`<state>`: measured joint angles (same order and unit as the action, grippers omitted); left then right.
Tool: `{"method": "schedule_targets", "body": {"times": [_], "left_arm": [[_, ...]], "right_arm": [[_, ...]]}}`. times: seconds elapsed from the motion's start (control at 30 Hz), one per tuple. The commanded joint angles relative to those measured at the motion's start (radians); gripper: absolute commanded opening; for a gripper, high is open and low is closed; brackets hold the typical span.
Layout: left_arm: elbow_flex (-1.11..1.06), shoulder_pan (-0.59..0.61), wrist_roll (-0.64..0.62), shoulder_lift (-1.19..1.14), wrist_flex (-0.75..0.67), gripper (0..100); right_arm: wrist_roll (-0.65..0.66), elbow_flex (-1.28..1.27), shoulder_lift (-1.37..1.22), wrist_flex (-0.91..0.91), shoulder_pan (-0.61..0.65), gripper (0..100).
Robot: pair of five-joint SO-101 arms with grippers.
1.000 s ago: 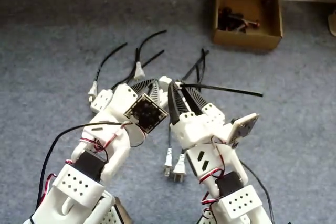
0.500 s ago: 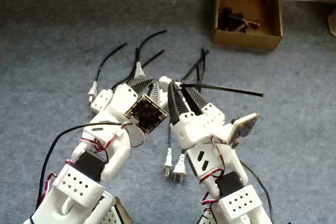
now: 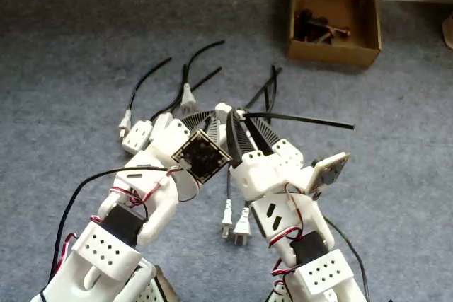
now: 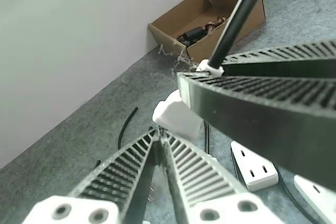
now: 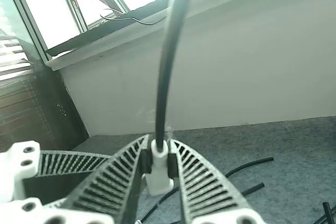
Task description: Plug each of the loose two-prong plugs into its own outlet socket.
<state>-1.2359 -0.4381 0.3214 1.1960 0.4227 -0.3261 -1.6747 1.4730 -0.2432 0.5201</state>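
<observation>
My right gripper (image 3: 238,115) (image 5: 158,144) is shut on a white two-prong plug (image 5: 157,174) whose black cable (image 3: 304,121) (image 5: 168,61) sticks out to the right. My left gripper (image 3: 216,113) (image 4: 159,136) is shut with its tips at the prong end of that plug. The two grippers meet tip to tip above the carpet, plug (image 4: 209,67) between them.
Two loose white plugs (image 3: 235,221) lie between the arms. A socket (image 3: 136,136) (image 4: 254,165) and plugs with black cables (image 3: 187,95) lie to the left and behind. A cardboard box (image 3: 333,51) stands at the back right on the grey carpet.
My left arm has shifted slightly right, bringing its gripper closer to the right gripper's plug. The right arm has kept still.
</observation>
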Motion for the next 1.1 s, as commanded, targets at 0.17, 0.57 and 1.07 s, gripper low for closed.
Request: {"method": "schedule_targets", "body": {"times": [0.17, 0.57, 1.07], "left_arm": [[0.039, -0.025, -0.009, -0.012, 0.012, 1], [0.022, -0.022, -0.008, -0.012, 0.014, 1], [-0.021, -0.024, -0.005, -0.001, 0.018, 1]], "right_arm": [[-0.006, -0.074, 0.013, -0.019, 0.015, 0.5], [-0.006, -0.071, 0.013, -0.019, 0.013, 0.5], [-0.011, -0.071, 0.013, -0.021, -0.022, 0.5]]}}
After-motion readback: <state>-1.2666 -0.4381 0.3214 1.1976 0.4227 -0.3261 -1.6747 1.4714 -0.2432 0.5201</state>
